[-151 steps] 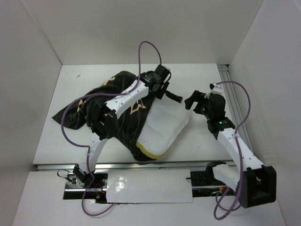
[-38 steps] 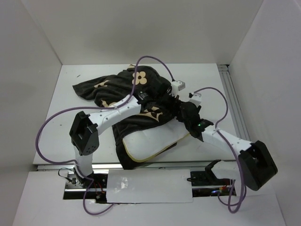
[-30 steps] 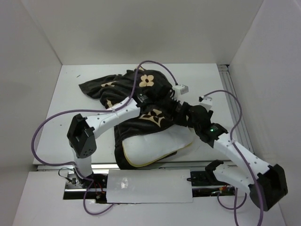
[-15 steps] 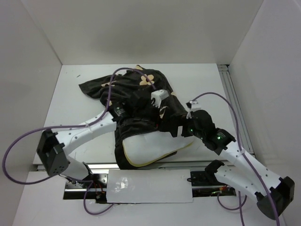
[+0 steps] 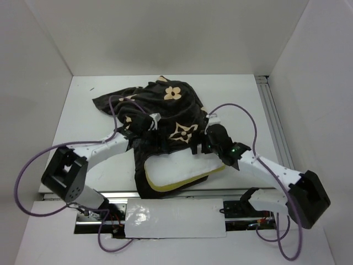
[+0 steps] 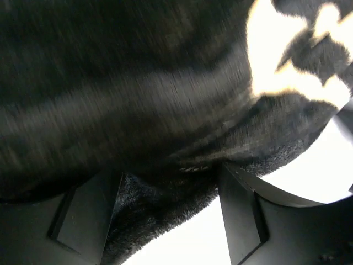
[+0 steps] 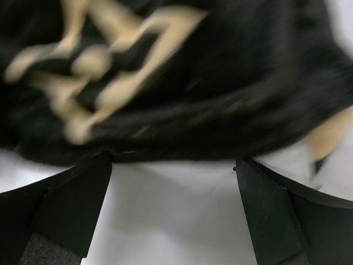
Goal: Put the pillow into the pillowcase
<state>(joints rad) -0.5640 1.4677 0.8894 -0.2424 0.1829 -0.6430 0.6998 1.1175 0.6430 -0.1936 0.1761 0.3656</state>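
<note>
On the white table (image 5: 242, 99), the flower-printed pillowcase (image 5: 171, 118) lies heaped across the middle. It is drawn over most of the white pillow (image 5: 182, 168), so only the pillow's near end and its yellow piping (image 5: 176, 185) poke out toward the arm bases. The job looks well along: the step in hand is working the sleeve down over that last exposed part. The left gripper (image 6: 168, 170) sits at the left side of the opening, fingers spread wide, with plush fabric bunched in the gap and nothing clamped. The right gripper (image 7: 174, 160) is at the right side, also spread, its tips just short of the dark hem (image 7: 182, 146) with bare pillow beneath. Next, I reckon, each needs to close on the hem and draw it toward the near edge together, or the pillow will slide instead.
</note>
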